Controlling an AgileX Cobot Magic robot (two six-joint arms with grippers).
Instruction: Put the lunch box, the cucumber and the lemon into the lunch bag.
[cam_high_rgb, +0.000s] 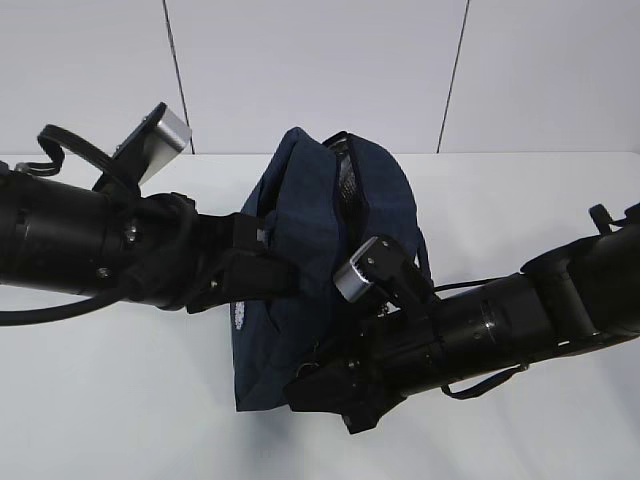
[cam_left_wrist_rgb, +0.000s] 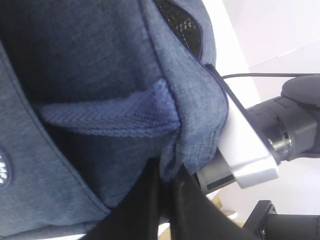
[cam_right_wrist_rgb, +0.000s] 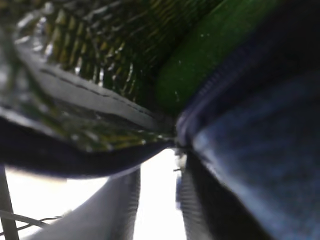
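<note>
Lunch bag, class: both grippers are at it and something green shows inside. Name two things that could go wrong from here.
1. The left gripper is pinched shut on the lunch bag fabric; a slip might let the opening sag closed.
2. The right gripper works at the rim by the zipper edge, with the cucumber just inside; pulling away could snag fabric and tip the bag.

No readable text; only a blurred white mark on the lunch bag (cam_high_rgb: 300, 230).

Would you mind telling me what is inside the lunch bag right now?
Inside the lunch bag, the right wrist view shows silver lining and the green cucumber. Fabric covers the rest, so lemon and lunch box cannot be seen.
</note>
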